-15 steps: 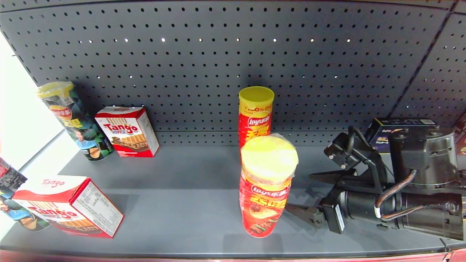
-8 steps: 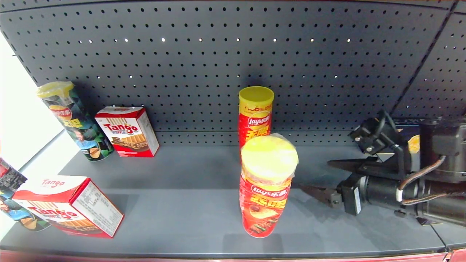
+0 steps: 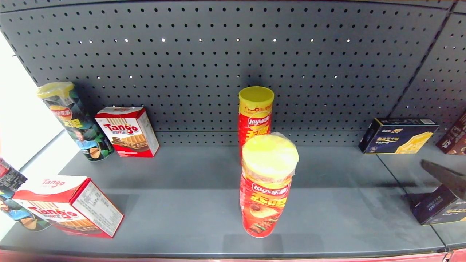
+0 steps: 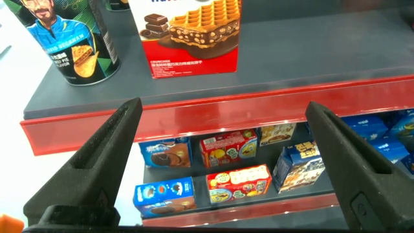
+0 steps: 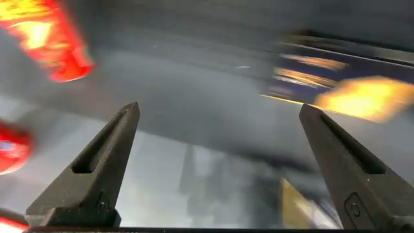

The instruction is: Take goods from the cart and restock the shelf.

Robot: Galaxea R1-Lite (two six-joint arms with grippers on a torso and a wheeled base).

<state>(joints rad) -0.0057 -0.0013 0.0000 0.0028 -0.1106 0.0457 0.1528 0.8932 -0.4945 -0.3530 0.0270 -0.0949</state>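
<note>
At the far left, your left gripper sits low, facing the red front lip of the shelf, with its jaws spread wide and holding nothing. I judge it is placed there to keep out of the working lane. On the shelf's left end a front green crisp can and a front wafer box stand at the edge. Each has its mate behind it near the pegboard: a rear green crisp can and a rear wafer box. That two-deep facing appears to be the pattern being followed. At centre, the front red crisp can stands upright on the shelf, directly ahead of the rear red crisp can and close to it, free of any gripper. It is a tall red tube with a yellow lid under clear film, label facing outward, no dent visible. Further right are a rear dark blue box and a front dark blue box. At the right edge, your right gripper is well apart from the can, jaws wide and empty, and one finger shows above the front dark blue box. I judge this placement complete.
</note>
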